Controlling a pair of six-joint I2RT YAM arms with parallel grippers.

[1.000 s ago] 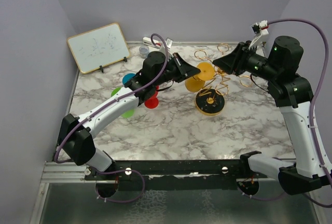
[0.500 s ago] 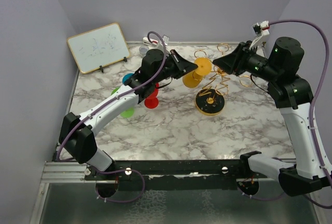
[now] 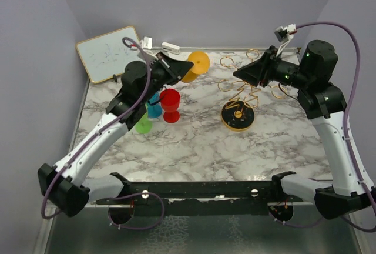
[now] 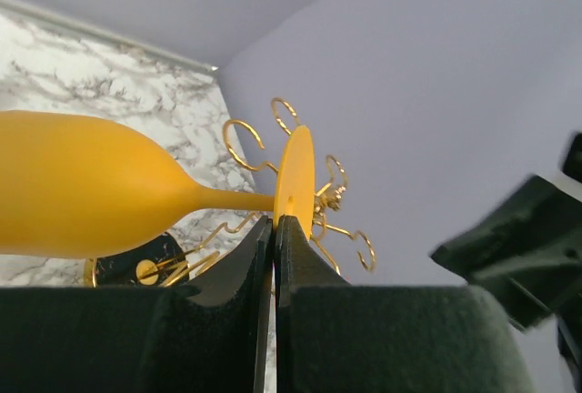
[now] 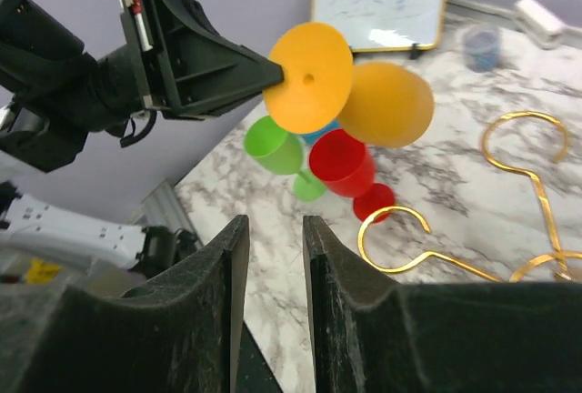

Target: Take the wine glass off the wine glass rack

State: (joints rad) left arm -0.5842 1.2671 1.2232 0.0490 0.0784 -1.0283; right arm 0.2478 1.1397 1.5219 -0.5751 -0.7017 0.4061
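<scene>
Over the table's (image 3: 194, 148) far edge, left of centre, your left gripper (image 4: 275, 222) clamps the yellow wine glass (image 3: 198, 63) by its foot, clear of the wine glass rack (image 3: 242, 120). Your right gripper (image 3: 238, 73) hangs unclenched, empty. Lift-off looks done; next, pass it to your right gripper.

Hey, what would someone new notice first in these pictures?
The yellow glass stands out, held sideways in the air by its foot in the left pincer, at the back centre. Then the gold rack, bare, right of centre, with the right pincer open over its loops. A red glass, blue glass and green glass cluster by the left arm.
</scene>
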